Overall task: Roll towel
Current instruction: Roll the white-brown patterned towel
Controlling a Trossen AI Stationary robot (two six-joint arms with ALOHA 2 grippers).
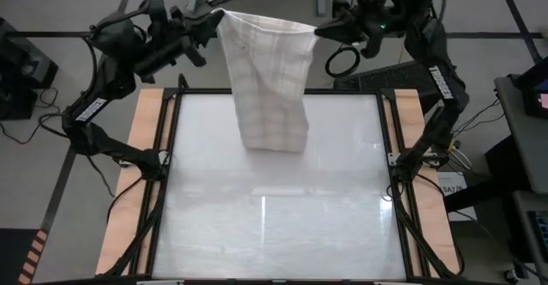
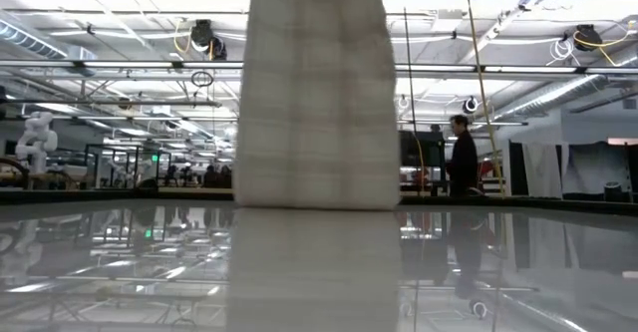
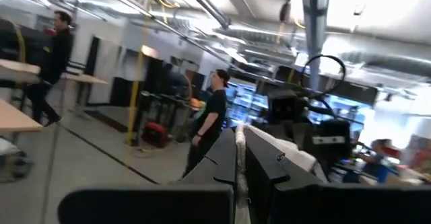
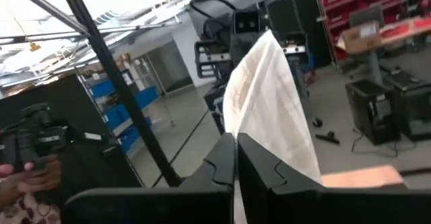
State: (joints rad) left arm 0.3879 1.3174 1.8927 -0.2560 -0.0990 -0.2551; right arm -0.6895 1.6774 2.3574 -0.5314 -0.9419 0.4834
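The towel (image 1: 267, 80), cream-white with a faint tan plaid, hangs as a long narrow sheet over the far part of the table (image 1: 274, 225). My left gripper (image 1: 216, 15) is shut on its upper left corner and my right gripper (image 1: 318, 31) is shut on its upper right corner, both raised beyond the table's far edge. In the low view the towel (image 2: 317, 103) fills the middle. Its lower edge (image 2: 317, 205) meets its own reflection at the glossy tabletop; I cannot tell whether it touches. My left gripper pinches the towel's upper left corner (image 3: 259, 135) between its two shut fingers (image 3: 225, 163), coming roughly level from the table's left. The cloth hangs below. My right gripper pinches the upper right corner (image 4: 259, 126) between its shut fingers (image 4: 219, 163), level from the table's right. The top edge (image 1: 265, 21) sags a little between the two grippers.
The glossy tabletop has a black frame and wooden strips (image 1: 145, 148) on both sides, with free room in front of the towel. A black cable loop (image 1: 342, 61) hangs by the right arm. People stand in the room behind (image 2: 464, 158).
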